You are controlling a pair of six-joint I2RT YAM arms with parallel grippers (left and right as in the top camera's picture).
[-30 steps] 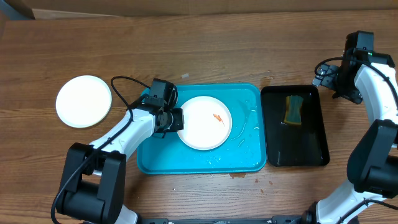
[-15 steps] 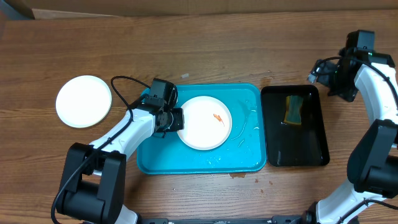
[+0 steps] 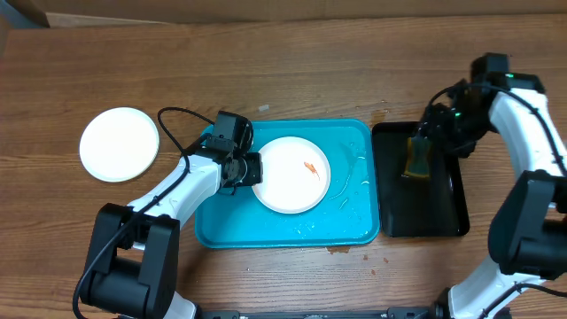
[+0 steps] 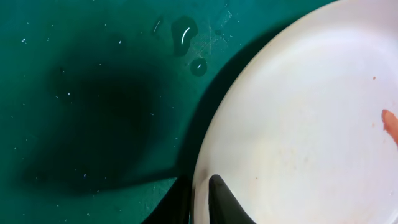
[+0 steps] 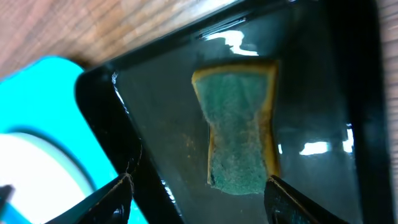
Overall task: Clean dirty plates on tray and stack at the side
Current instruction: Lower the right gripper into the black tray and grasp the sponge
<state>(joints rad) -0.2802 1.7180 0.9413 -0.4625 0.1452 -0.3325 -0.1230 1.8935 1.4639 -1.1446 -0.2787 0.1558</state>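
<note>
A white plate with a small orange food speck lies in the turquoise tray. My left gripper is shut on the plate's left rim. In the left wrist view, one finger lies on top of the plate and the other is under its edge. A second plain white plate lies on the table at the left. The green-rimmed plate is out of view. My right gripper hovers open above a green-and-yellow sponge. In the right wrist view the gripper is open, with the sponge between its fingers and farther off.
The sponge lies in a narrow black tray with water in it, just right of the turquoise tray. Water drops lie on the turquoise tray floor. A small brown spot marks the wood at the tray's front edge.
My right arm has swung left from the table's far right edge to over the black tray and the sponge. My left gripper and the plate have not moved.
</note>
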